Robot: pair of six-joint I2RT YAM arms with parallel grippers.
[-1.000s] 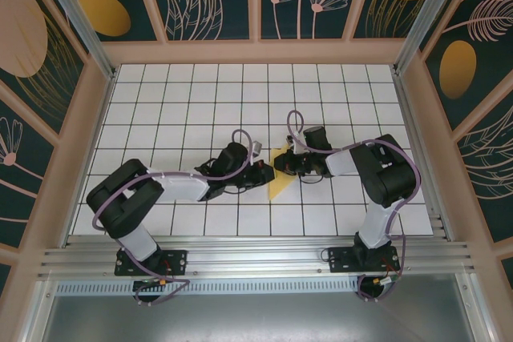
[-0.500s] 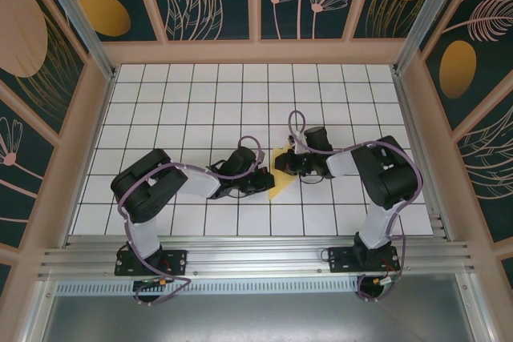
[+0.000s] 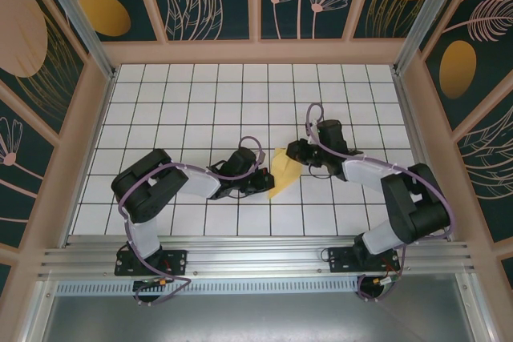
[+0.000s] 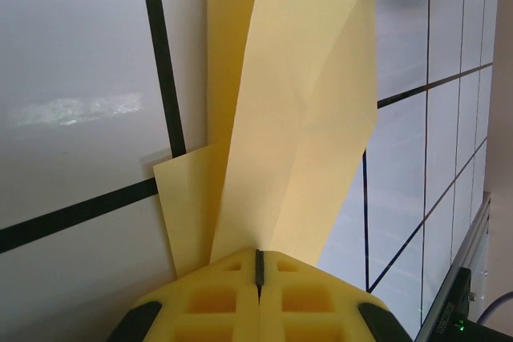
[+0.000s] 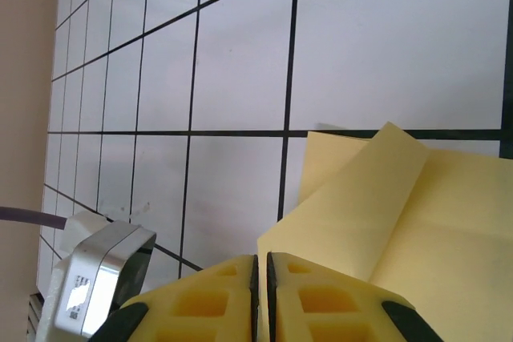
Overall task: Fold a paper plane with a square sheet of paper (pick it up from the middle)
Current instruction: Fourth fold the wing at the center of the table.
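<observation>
Right arm now reaches from further right than before, so the right fingers (image 5: 361,290) are at the folded yellow paper (image 3: 280,174) at its far end. They stand almost together, and we cannot tell if paper is between them. Left fingers (image 4: 232,278) are closed on its side, probably to steady it at mid counter (image 3: 200,94). Its long axis runs near to far, with the narrow end nearest.

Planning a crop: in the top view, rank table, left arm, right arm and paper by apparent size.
1. table
2. left arm and right arm: about alike, not ranked
3. paper
</observation>
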